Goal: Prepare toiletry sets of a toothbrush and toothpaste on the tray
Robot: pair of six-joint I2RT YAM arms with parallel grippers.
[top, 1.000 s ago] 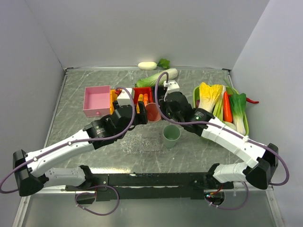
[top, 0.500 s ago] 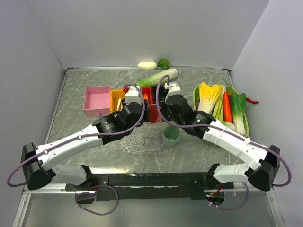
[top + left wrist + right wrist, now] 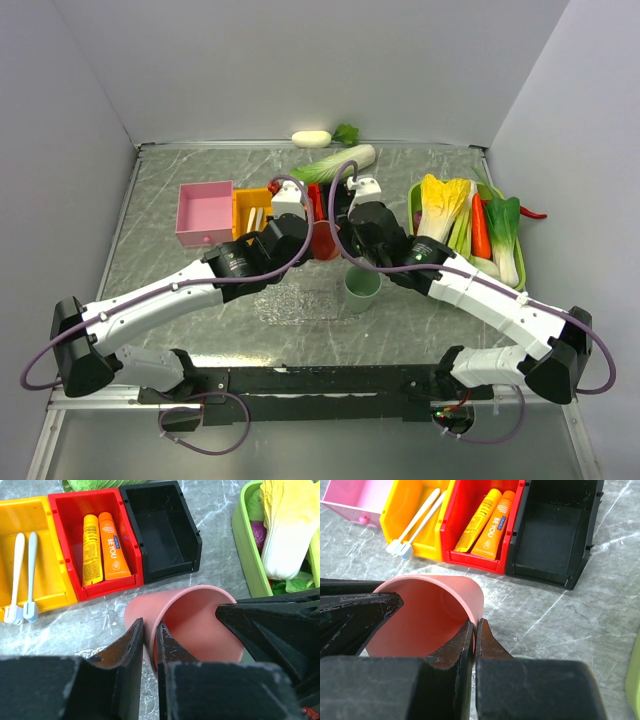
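The right fingers (image 3: 462, 645) are pinched together on the near rim of a pink cup (image 3: 425, 615), which is tipped with its mouth towards the camera. The left fingers (image 3: 360, 610) come in from the left edge and touch the cup's opposite side. Beyond the cup, four bins stand side by side on the grey marbled counter (image 3: 570, 620): a pink bin (image 3: 355, 500), a yellow bin (image 3: 402, 505) holding two white toothbrushes (image 3: 417, 517) side by side, a red bin (image 3: 475, 562) holding a yellow-orange tube (image 3: 480, 520) and an orange tube (image 3: 495, 527), and a black bin (image 3: 550, 530).
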